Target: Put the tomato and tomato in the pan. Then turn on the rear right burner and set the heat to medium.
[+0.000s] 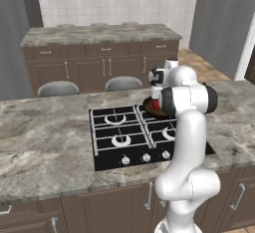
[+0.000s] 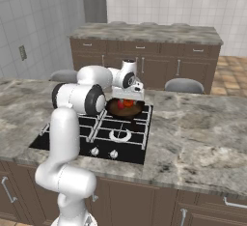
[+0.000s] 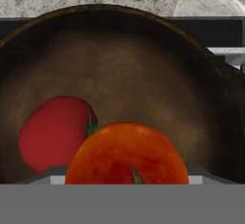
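Observation:
The pan [image 3: 143, 70] is dark brown inside and sits on the rear right burner of the stove [image 1: 119, 140], also seen as the pan [image 2: 124, 110] from the right. One red tomato [image 3: 55, 132] lies on the pan's floor. A second, orange-red tomato [image 3: 127, 156] hangs just above the pan. My gripper [image 3: 127, 179] is shut on it, with the fingers pressed against its two sides and mostly hidden behind it. From the right base view the gripper [image 2: 128, 97] points down over the pan with red showing beneath it.
The black stove has a row of knobs [image 1: 146, 157] along its front edge. Marble counter [image 1: 45, 137] surrounds it. Two grey stools [image 1: 59, 88] stand behind the island. My white arm [image 1: 187, 127] covers the stove's right side in the left base view.

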Motion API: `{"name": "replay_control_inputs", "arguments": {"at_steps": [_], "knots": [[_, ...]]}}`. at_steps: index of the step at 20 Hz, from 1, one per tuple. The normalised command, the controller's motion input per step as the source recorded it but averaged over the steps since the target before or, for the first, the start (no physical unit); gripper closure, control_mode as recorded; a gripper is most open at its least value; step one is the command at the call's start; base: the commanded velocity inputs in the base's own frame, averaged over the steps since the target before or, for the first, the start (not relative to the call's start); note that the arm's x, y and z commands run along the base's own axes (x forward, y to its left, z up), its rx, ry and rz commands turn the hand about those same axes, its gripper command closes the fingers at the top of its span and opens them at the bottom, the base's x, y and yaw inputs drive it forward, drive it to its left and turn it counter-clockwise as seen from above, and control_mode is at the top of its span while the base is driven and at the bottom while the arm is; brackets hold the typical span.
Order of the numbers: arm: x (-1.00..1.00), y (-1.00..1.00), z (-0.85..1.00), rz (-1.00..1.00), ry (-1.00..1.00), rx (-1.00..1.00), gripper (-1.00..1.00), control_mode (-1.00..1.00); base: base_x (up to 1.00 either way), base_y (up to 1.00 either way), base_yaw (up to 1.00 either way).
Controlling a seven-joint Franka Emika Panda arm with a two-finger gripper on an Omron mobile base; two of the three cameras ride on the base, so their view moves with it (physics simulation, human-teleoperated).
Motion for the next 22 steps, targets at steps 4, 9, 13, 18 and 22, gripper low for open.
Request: {"name": "replay_control_inputs", "arguments": {"at_steps": [4,9,13,18,22], "knots": [[0.0,0.0,0.0,0.0,0.0,0.0,-1.0,-1.0,0.0,0.0,0.0],[0.0,0.0,0.0,0.0,0.0,0.0,-1.0,-1.0,0.0,0.0,0.0],[0.0,0.0,0.0,0.0,0.0,0.0,-1.0,-1.0,0.0,0.0,0.0],[-0.05,0.0,0.27,0.0,-0.02,0.0,-1.0,-1.0,0.0,0.0,0.0],[-0.08,0.0,0.42,0.0,0.0,0.0,-1.0,-1.0,0.0,0.0,0.0]]}}
